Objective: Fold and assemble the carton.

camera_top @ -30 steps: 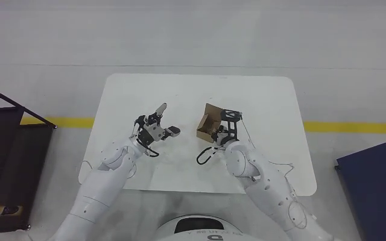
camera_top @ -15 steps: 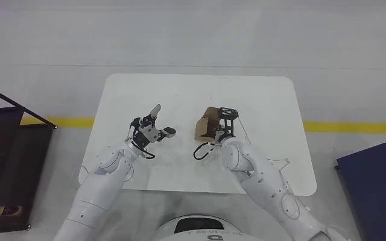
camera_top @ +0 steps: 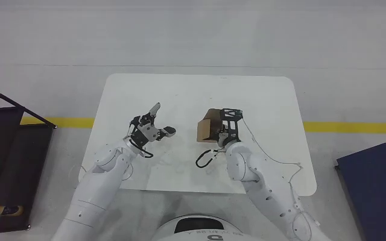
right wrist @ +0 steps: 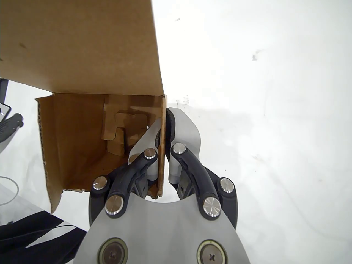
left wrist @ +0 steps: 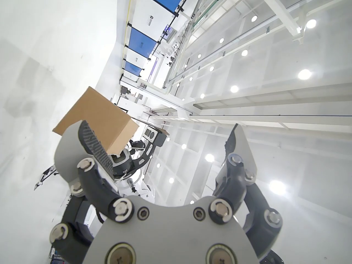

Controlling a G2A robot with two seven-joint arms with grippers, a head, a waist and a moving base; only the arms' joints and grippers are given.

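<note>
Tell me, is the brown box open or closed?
Open. The carton shows its hollow inside at one end, and the right gripper pinches one wall through that opening.

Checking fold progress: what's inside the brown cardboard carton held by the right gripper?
Inside the brown cardboard carton: interlocking flaps closing its far end, plus one finger of the right gripper, which clamps a side wall. The area behind that finger is hidden.
</note>
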